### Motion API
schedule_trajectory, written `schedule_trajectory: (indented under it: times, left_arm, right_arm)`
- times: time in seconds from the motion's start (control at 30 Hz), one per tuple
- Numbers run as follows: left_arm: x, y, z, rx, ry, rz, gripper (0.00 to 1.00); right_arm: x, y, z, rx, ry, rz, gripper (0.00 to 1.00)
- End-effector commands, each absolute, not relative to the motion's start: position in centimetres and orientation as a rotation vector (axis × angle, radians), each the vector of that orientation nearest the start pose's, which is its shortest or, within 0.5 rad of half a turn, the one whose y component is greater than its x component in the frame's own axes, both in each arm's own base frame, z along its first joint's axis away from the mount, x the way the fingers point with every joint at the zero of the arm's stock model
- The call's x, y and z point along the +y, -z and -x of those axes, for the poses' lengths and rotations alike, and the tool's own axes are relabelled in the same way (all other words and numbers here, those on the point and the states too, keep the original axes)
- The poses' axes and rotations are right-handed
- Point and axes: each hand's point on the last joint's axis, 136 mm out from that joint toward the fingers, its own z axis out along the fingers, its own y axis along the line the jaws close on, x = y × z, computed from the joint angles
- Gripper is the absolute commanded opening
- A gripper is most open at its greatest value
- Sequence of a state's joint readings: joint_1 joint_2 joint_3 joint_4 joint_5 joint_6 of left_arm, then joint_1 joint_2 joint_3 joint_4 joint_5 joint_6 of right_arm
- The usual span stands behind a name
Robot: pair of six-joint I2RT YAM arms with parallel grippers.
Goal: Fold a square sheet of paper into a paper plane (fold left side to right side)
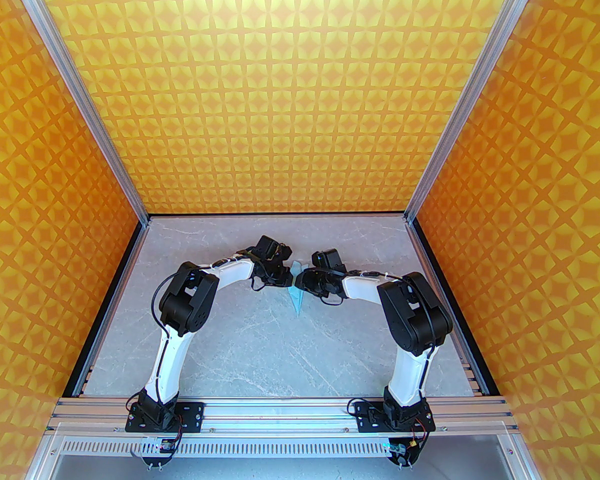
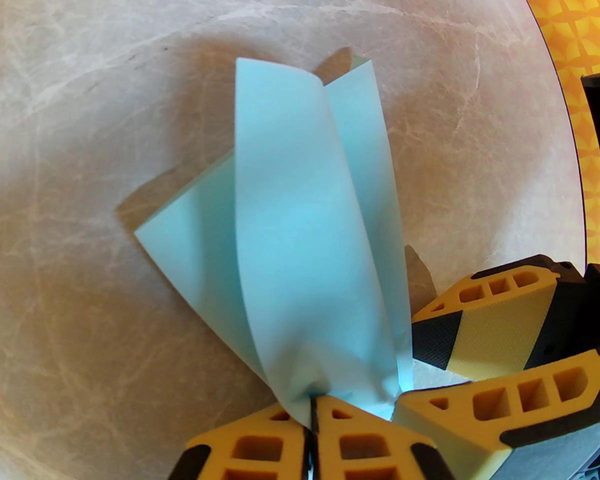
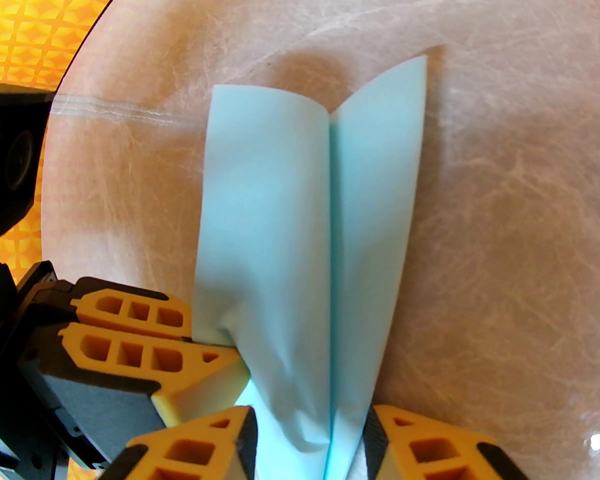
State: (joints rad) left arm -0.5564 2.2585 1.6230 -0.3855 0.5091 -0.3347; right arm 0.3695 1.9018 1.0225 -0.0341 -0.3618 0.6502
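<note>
now | left arm [image 1: 167,363] bent inward, jaws pinching paper plane [image 2: 300,228] | right arm [image 1: 409,368] mirrored, jaws spread astride it

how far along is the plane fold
Done: the paper plane is a narrow dart with a centre crease. In hand: left gripper fingers pinch one flap around mid-length; right gripper straddles the middle of the body, open. Left: closing the splayed left half onto the right.
</note>
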Motion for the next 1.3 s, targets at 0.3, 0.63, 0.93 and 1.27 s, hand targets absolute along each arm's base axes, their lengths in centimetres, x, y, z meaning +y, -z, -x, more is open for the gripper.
schedule_trajectory:
  times: [0.3,0.63,0.93,1.27]
  left_arm:
    - [-37.3,-4.3,-41.4,2.612,1.022,-0.572,0.09]
    - [-37.4,-4.0,-41.4,2.623,1.025,-0.58,0.09]
    - [-37.3,-3.4,-41.3,2.637,1.018,-0.586,0.1]
    - [-37.1,-2.3,-41.3,2.662,1.008,-0.589,0.1]
  right_arm:
    - [22.1,-0.7,-39.7,2.65,-0.843,-0.178,0.35]
    - [22.0,-0.4,-39.5,2.66,-0.829,-0.176,0.24]
    - [21.9,-0.4,-39.5,2.661,-0.821,-0.175,0.25]
    - [22.1,-0.8,-39.3,2.655,-0.838,-0.158,0.28]
